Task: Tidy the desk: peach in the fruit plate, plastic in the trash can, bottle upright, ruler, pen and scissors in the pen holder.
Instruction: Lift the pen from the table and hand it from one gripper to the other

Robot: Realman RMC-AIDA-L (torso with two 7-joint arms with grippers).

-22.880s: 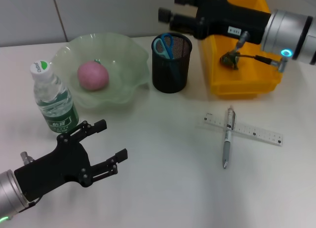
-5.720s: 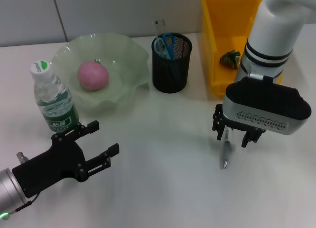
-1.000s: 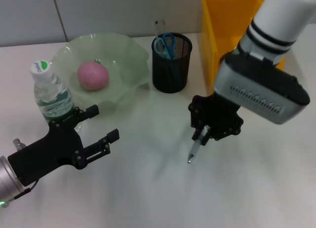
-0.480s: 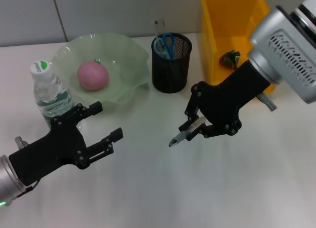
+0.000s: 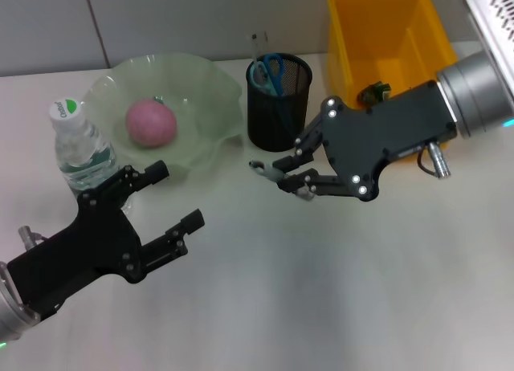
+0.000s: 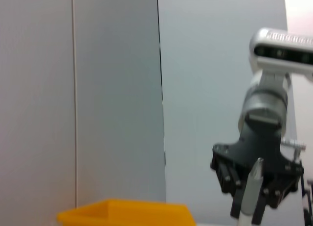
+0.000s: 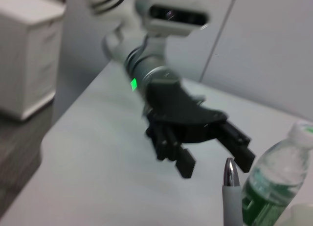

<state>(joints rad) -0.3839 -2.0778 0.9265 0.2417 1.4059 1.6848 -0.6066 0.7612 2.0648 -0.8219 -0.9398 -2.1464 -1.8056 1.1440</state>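
One pen [image 5: 277,174] is clamped in the right hand [image 5: 299,178], tilted tip up above the desk [image 5: 321,307], just in front of the pen holder [image 5: 279,102]. The pen is judged light, stiff and smooth; a mid-barrel hold limits slipping when it is tipped upright. The holder already contains scissors [image 5: 267,71] and a ruler [image 5: 254,45]. The left hand [image 5: 152,214] hovers with fingers spread and empty, near the upright bottle [image 5: 82,152].

The right tool [image 5: 283,175] reaches in from the right, turned sideways, fingers clamped together. The left tool [image 5: 161,201] hangs low on the left, fingers spread
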